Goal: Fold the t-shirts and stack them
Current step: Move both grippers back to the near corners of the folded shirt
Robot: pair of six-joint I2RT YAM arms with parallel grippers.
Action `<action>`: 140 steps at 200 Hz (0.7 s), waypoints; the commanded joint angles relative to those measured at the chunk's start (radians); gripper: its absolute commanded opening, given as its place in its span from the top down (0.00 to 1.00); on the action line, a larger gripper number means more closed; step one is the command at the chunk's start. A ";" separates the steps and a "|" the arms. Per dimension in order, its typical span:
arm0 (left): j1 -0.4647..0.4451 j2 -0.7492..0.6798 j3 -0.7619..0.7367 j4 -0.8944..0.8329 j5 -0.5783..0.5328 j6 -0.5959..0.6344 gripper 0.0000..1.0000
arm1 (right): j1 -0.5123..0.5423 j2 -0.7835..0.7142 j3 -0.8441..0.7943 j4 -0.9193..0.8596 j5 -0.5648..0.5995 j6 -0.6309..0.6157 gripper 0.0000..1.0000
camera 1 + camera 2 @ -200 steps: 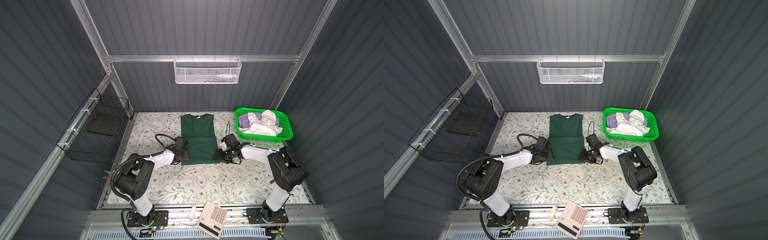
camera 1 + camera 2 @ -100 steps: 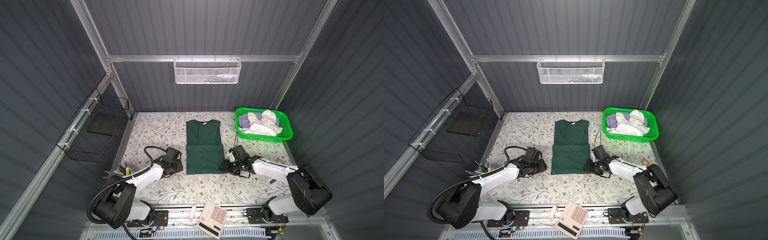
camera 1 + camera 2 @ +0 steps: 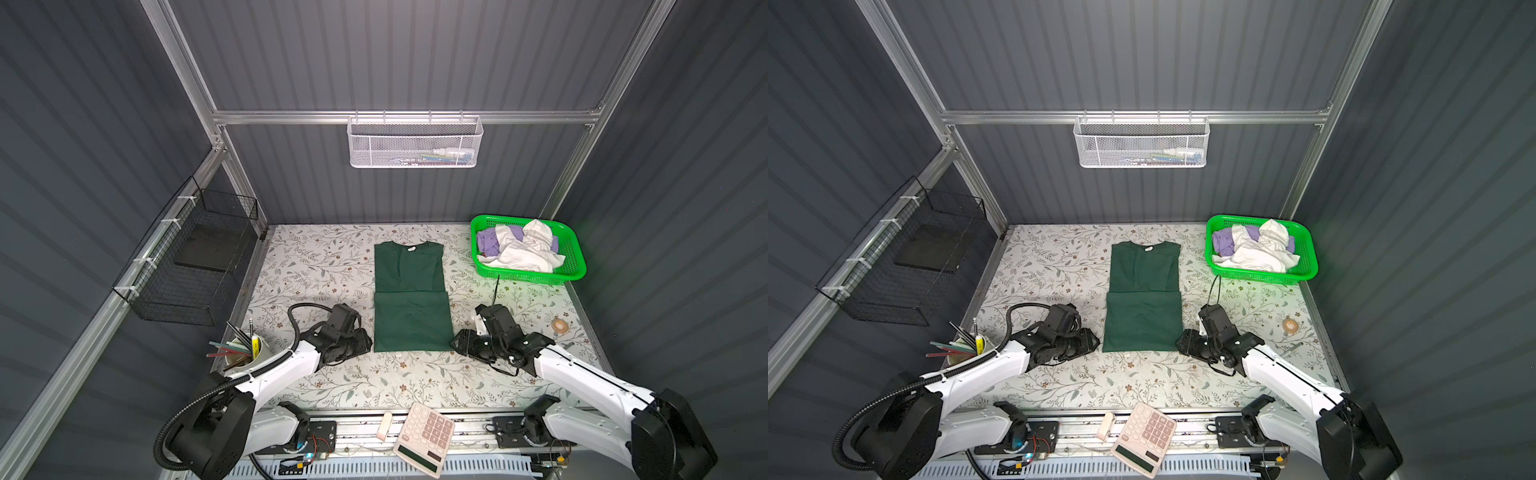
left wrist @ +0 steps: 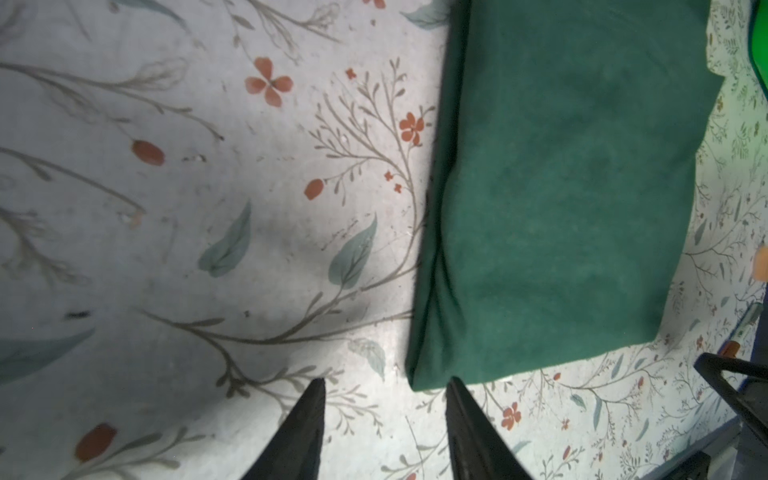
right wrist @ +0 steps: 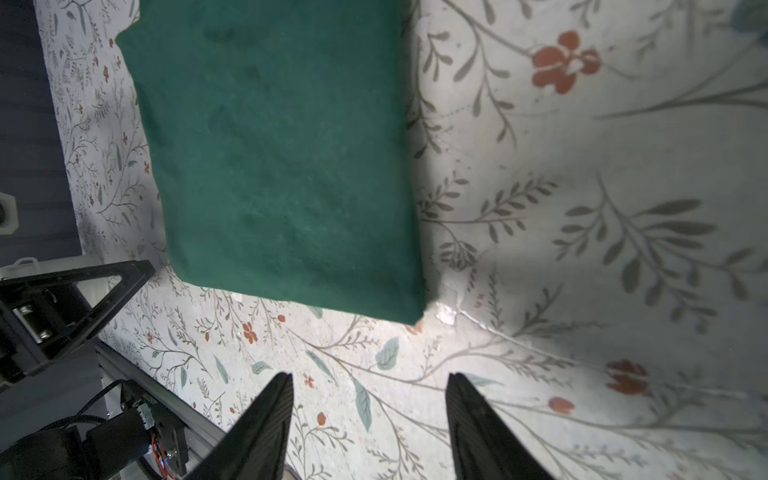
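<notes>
Dark green t-shirt (image 3: 409, 299) lay folded narrow on the floral table (image 3: 316, 270), beside the green basket (image 3: 528, 277) (which held crumpled white and lavender t-shirts (image 3: 523, 249)). Left gripper (image 3: 367, 341) and right gripper (image 3: 455, 344) flanked its hem corners, the end farther from the basket, jaws parted, holding nothing.
</notes>
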 commanded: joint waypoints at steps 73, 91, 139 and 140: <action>-0.018 -0.037 0.042 -0.126 -0.008 0.010 0.51 | 0.004 -0.042 -0.128 0.104 -0.005 0.139 0.32; -0.018 -0.037 0.053 -0.108 0.002 0.014 0.49 | 0.005 -0.032 -0.104 0.090 0.017 0.121 0.28; -0.018 0.051 0.069 -0.079 0.054 0.006 0.49 | -0.005 0.140 0.001 0.113 -0.027 0.090 0.27; -0.017 0.052 0.069 -0.080 0.052 0.007 0.49 | -0.006 0.141 0.001 0.113 -0.026 0.090 0.26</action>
